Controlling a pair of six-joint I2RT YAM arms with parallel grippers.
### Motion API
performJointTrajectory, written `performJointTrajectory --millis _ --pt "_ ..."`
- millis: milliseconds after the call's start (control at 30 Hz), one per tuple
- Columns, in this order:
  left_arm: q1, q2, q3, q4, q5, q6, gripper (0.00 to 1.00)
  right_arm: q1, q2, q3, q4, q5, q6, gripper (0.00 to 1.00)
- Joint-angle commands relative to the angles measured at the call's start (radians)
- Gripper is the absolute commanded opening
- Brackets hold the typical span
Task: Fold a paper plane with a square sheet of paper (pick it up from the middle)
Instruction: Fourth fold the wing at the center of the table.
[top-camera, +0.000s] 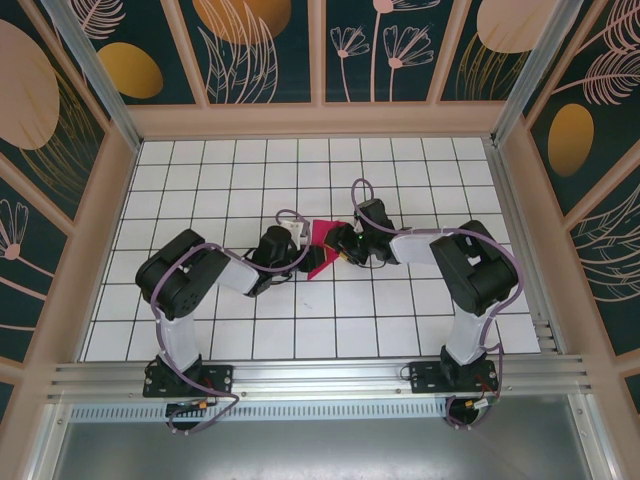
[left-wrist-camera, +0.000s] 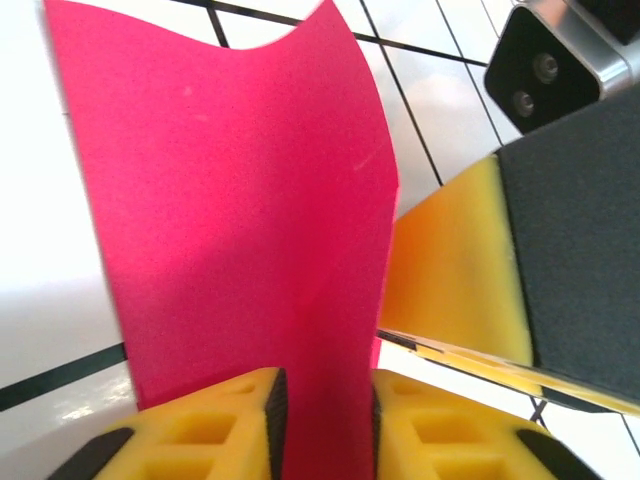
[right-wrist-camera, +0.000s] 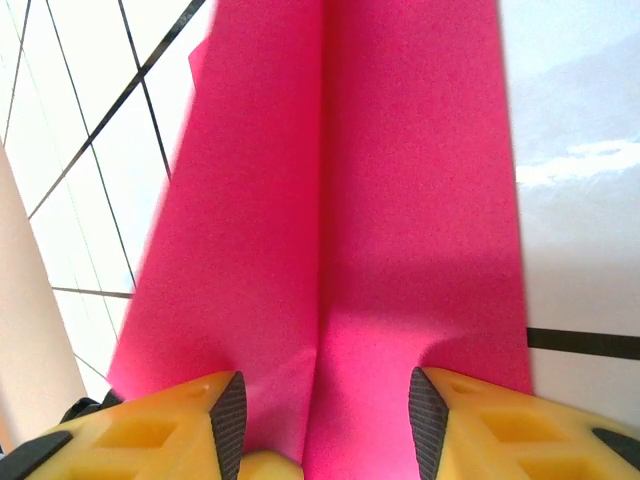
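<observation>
Pink paper (left-wrist-camera: 240, 200) sits unpinched inside the closing left claw (left-wrist-camera: 328, 425).

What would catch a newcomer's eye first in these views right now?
The magenta-pink sheet of paper is the one bright thing, in the middle of the white gridded table. The left gripper and the right gripper are both close against it. In the wrist views it is seen close up: it runs between the left fingers, and a centre crease runs down it between the spread right fingers.

White grid table (top-camera: 400, 170); pink paper sheet (top-camera: 326, 236) mid-table, between left tool (top-camera: 314, 262) and right tool (top-camera: 347, 252)
</observation>
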Motion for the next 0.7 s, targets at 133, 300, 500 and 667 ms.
performJointTrajectory --millis 133,300,500,667 --pt "0.024 -0.038 -0.035 0.018 0.010 -0.059 0.19 -0.037 -0.052 0.023 -0.023 0.010 -0.097 0.44" --pt "0.044 -0.026 -0.081 0.166 0.086 -0.154 0.17 -0.051 -0.082 -0.004 0.007 -0.021 -0.163 0.40" --pt "0.048 -0.028 -0.100 0.186 0.079 -0.182 0.15 -0.051 -0.057 0.046 -0.021 -0.073 -0.253 0.38" --pt "0.051 -0.032 -0.106 0.191 0.077 -0.218 0.14 -0.039 0.004 0.098 -0.065 -0.084 -0.264 0.40"
